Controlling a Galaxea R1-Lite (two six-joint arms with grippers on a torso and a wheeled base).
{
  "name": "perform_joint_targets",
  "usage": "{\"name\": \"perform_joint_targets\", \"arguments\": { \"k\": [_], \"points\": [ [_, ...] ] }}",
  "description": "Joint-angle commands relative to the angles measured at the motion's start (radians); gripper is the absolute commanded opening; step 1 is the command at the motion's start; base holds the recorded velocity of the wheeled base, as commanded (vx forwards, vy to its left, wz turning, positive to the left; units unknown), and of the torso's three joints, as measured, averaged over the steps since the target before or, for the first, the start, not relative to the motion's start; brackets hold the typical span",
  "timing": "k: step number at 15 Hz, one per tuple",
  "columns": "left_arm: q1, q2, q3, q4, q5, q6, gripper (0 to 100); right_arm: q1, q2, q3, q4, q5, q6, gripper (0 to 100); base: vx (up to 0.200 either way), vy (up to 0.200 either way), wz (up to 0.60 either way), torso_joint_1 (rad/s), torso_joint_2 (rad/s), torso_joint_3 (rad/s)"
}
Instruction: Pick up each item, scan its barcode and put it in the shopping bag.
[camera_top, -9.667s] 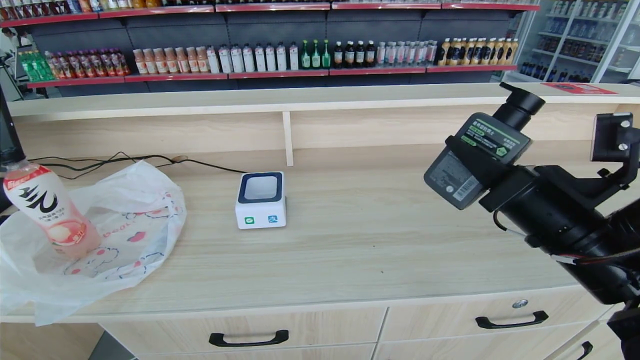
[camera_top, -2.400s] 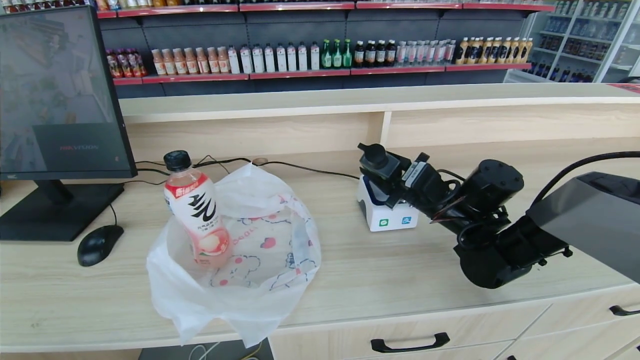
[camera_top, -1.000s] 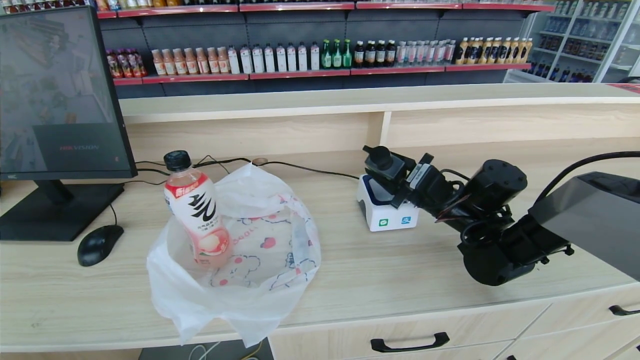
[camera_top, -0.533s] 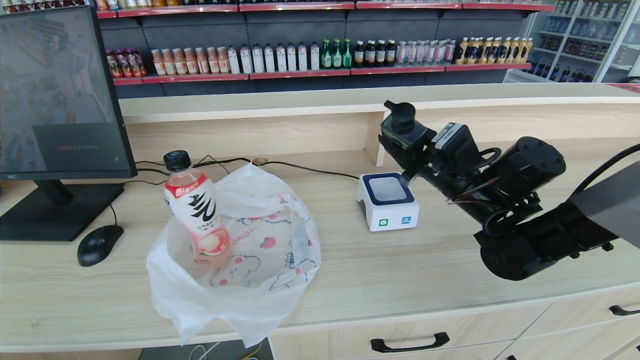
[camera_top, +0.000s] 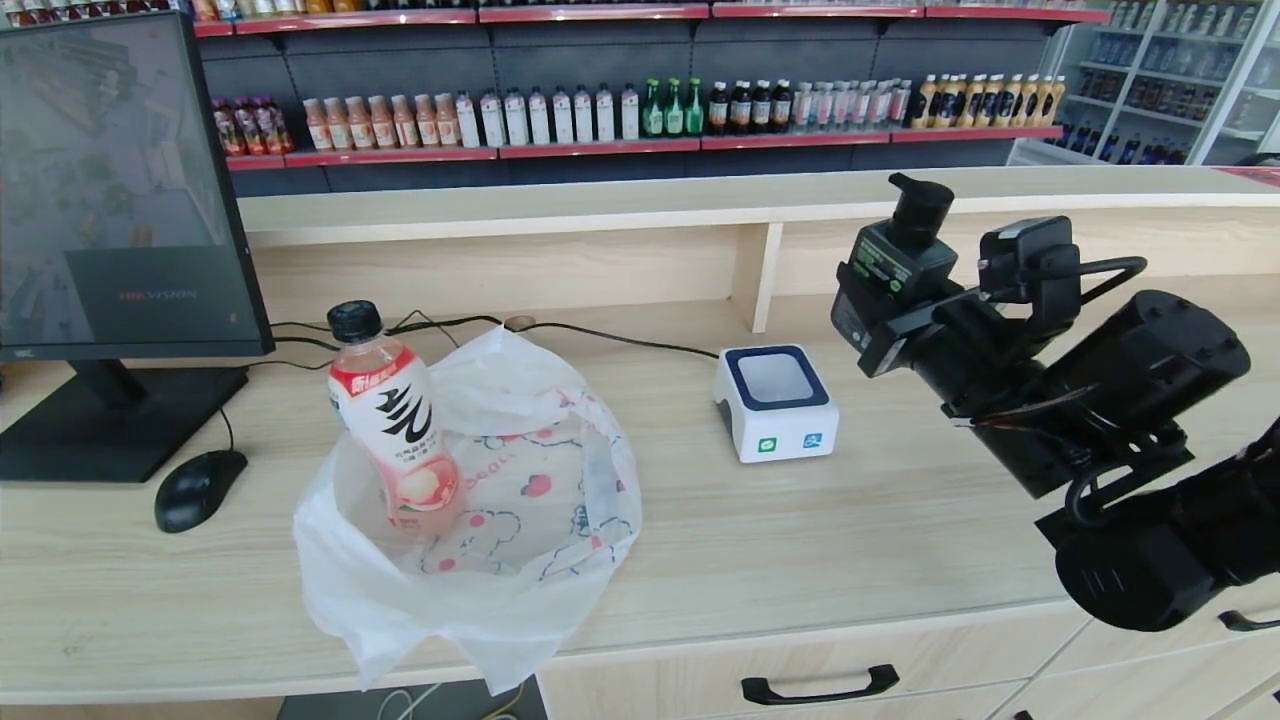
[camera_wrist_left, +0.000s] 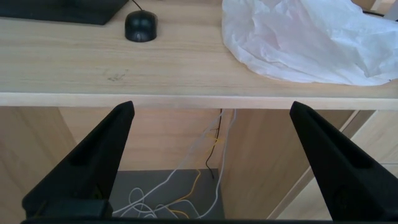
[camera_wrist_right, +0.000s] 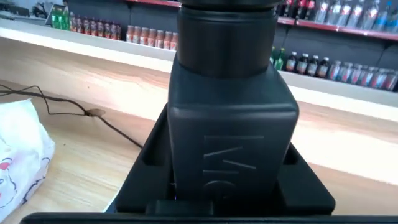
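My right gripper (camera_top: 905, 325) is shut on a dark grey bottle (camera_top: 885, 265) with a black cap, held in the air to the right of and above the white scanner (camera_top: 775, 400). The bottle stands almost upright, cap up. In the right wrist view the dark bottle (camera_wrist_right: 227, 124) sits between the fingers of that gripper (camera_wrist_right: 227, 171). A pink drink bottle (camera_top: 390, 420) stands upright inside the white shopping bag (camera_top: 500, 520) at the counter's front. My left gripper (camera_wrist_left: 211, 107) is open and holds nothing, low in front of the counter's edge, with the bag (camera_wrist_left: 305, 37) above it.
A monitor (camera_top: 110, 190) on a black stand and a black mouse (camera_top: 198, 488) occupy the left of the wooden counter (camera_top: 850, 540). Cables run behind the bag to the scanner. A raised ledge and drink shelves stand behind. Bare counter lies between bag and scanner.
My right gripper has moved the dark bottle away from over the scanner's window, going to the right and turning it more upright. The bag and pink bottle have not moved.
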Motion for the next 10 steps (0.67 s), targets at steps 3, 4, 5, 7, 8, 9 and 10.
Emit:
{"name": "perform_joint_targets", "arguments": {
  "k": [3,4,5,7,8,9,10],
  "points": [
    [0.000,0.000,0.000,-0.002,0.000,-0.001,100,0.007,-0.045,0.093,-0.002,-0.046,0.050,0,-0.067,0.000,0.00,0.001,0.00,0.001],
    [0.000,0.000,0.000,-0.002,0.000,-0.001,100,0.015,-0.041,0.091,-0.002,-0.046,0.051,0,-0.200,0.000,0.00,0.002,0.01,0.002],
    [0.000,0.000,0.000,-0.002,0.000,-0.001,100,0.021,-0.039,0.093,-0.002,-0.046,0.051,0,-0.200,0.000,0.00,0.012,0.01,0.007],
    [0.000,0.000,0.000,-0.002,0.000,-0.001,100,0.024,-0.041,0.094,-0.002,-0.046,0.053,0,0.000,0.000,0.00,0.000,0.00,0.000],
    [0.000,0.000,0.000,-0.002,0.000,-0.001,100,0.024,-0.042,0.094,-0.002,-0.046,0.053,0,0.000,0.000,0.00,0.000,0.00,0.000],
    [0.000,0.000,0.000,-0.002,0.000,-0.001,100,0.024,-0.045,0.096,-0.002,-0.046,0.054,0,0.000,0.000,0.00,0.000,0.00,0.000],
    [0.000,0.000,0.000,-0.002,0.000,-0.001,100,0.025,-0.048,0.102,-0.002,-0.046,0.054,0,0.000,0.000,0.00,0.000,0.00,0.000]
  ]
}}
